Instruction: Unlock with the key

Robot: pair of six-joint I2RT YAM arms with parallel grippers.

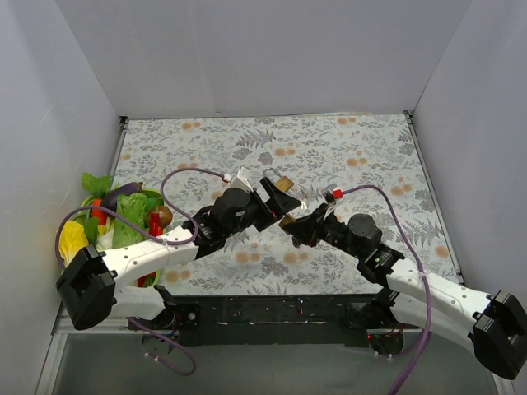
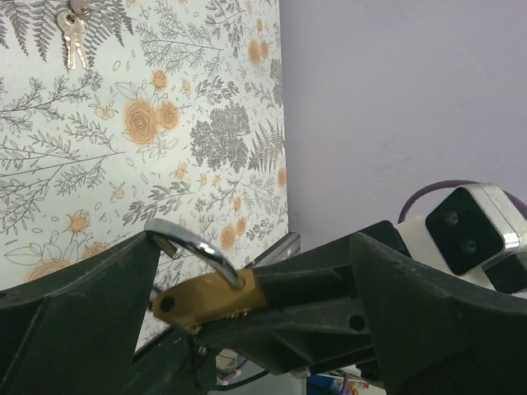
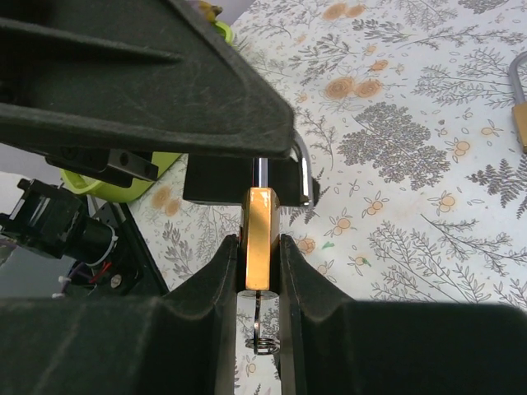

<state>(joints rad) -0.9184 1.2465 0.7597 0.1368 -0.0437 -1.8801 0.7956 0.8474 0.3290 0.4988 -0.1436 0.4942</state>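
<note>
Progress is hard to grade, though the hold itself is in place. The right end effector (image 3: 259, 255) is clamped on the brass body of a padlock (image 3: 260, 216), held above the desk (image 1: 346, 156) near its centre. The left end effector (image 2: 257, 243) has its fingers (image 2: 82, 304) fully apart, one on each side of the steel shackle (image 2: 191, 245), and grips nothing. From the left wrist, one leg of the shackle seems to end in the air beside the body rather than inside it. The lock may therefore already be sprung, but the angle does not settle that. A thin wire ring (image 3: 262, 333) hangs under the body between the right fingers; whether a key sits in the keyway there cannot be told. A pair of keys (image 2: 72, 37) lies on the desk at 11 o'clock in the left wrist view, well apart from the lock. A second padlock (image 1: 282, 181) lies on the desk just at 12 o'clock of the held one. If the held lock is shut, fetching a key, seating it and turning it are what remain. No brand, label or lettering can be read on either lock or on the keys.
</note>
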